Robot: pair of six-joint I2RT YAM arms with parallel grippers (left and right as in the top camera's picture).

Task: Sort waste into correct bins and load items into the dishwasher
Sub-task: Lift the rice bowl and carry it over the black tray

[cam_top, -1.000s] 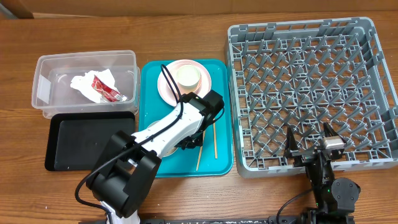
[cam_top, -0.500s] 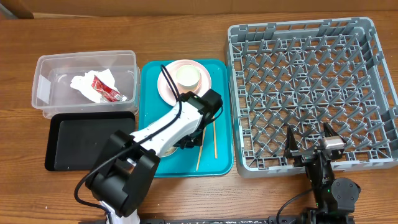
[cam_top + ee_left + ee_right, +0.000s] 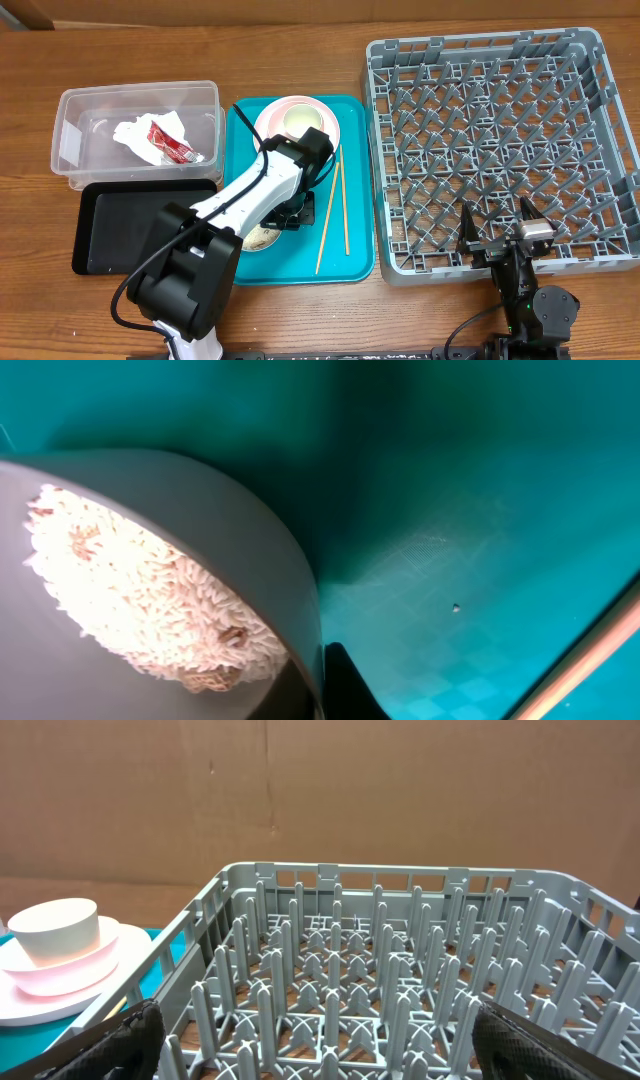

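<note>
Left hand (image 3: 291, 213): pressed together, low over the teal tray (image 3: 355, 265). In the wrist view one dark finger (image 3: 345, 685) lies against the outer wall of the rice bowl (image 3: 250, 530), right at its rim. The other finger is hidden, so the pinch on the rim reads as likely, not certain.

Rice bowl: white, holds a clump of whitish rice (image 3: 130, 600) with a few brownish bits. From overhead only its near part shows under the arm, at the tray's front left.

Chopsticks (image 3: 328, 220): two thin wooden sticks on the tray just right of the left hand, not parallel, apart from the bowl.

Pink plate (image 3: 266, 125): back of the teal tray, with a white cup (image 3: 298, 118) on it. The left wrist overlaps their near edge.

Clear tub (image 3: 70, 150): left of the teal tray. Inside are the crumpled white napkin (image 3: 135, 133) and the red-and-white sauce packet (image 3: 172, 146), touching.

Black tray (image 3: 110, 235): in front of the tub. The left arm crosses its right corner.

Right hand (image 3: 497, 228): fingers spread wide, holding nothing, at the front edge of the grey dish rack (image 3: 600, 120). No dishes show among the rack's pegs.

All of it stands on the wooden table (image 3: 300, 50).
</note>
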